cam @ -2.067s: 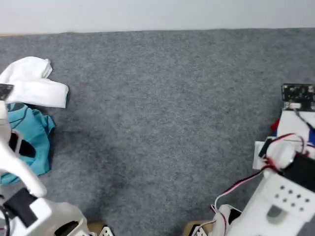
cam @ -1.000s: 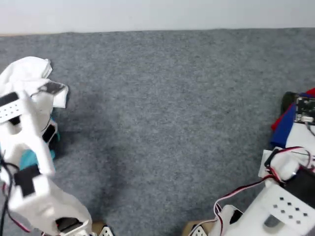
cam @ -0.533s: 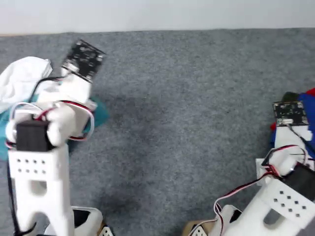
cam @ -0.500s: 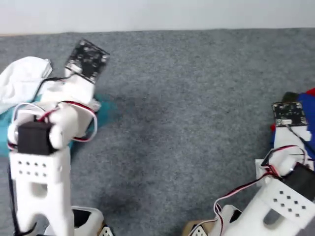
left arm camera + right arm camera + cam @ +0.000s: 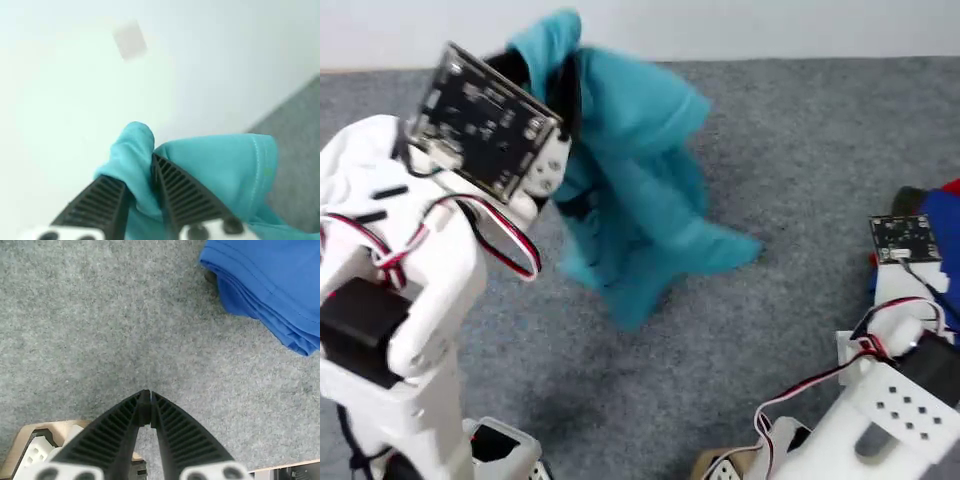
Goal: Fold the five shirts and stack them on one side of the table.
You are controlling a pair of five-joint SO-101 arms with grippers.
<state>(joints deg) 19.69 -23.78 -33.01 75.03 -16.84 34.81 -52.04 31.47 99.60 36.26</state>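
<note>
Raised off the grey, seemingly carpeted table (image 5: 820,130), the teal shirt (image 5: 640,200) hangs pinched in the left gripper (image 5: 135,172).

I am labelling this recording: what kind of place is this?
Probably a robot test bench: a grey carpeted table before a plain white wall, the left hand holding up a teal shirt.

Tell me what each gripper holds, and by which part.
The left gripper pinches the teal shirt by a bunched fold at its top. The right gripper is shut on nothing.
</note>
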